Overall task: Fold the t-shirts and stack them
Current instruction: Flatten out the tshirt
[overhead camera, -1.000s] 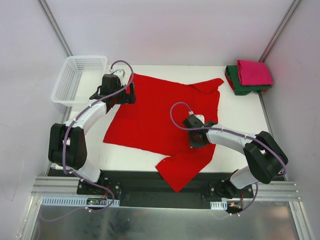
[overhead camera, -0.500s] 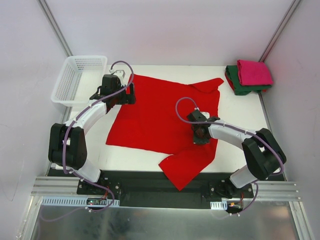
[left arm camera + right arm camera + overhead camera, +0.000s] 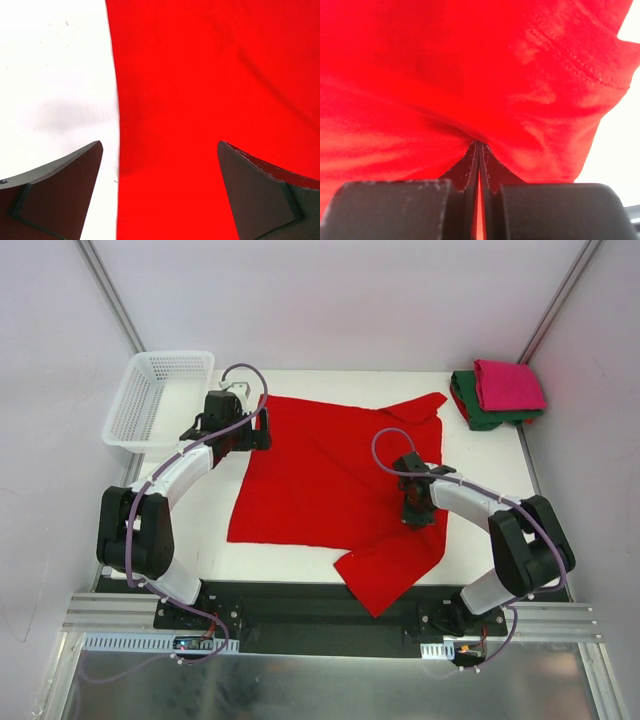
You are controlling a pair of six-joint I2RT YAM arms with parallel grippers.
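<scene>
Pinching limp, light red t-shirt [image 3: 320,470] on its right with right tool [image 3: 479,146], hovering spread left tool [image 3: 159,147] over far-left edge, probably best grabbed there.

My white booth, under soft, even light

The white table [image 3: 485,450] in front of me fills the middle. It is closed in by a plain back wall [image 3: 330,300], a left wall [image 3: 45,390] and a right wall [image 3: 600,420] (all matte, with a faint violet cast). A slanting left post [image 3: 110,295] and right post [image 3: 558,300] of metal stand at the far corners. At the near edge lies a black plate [image 3: 300,605] on an aluminium rail [image 3: 100,618], and nearer still a dull metal sheet [image 3: 320,685].
</scene>
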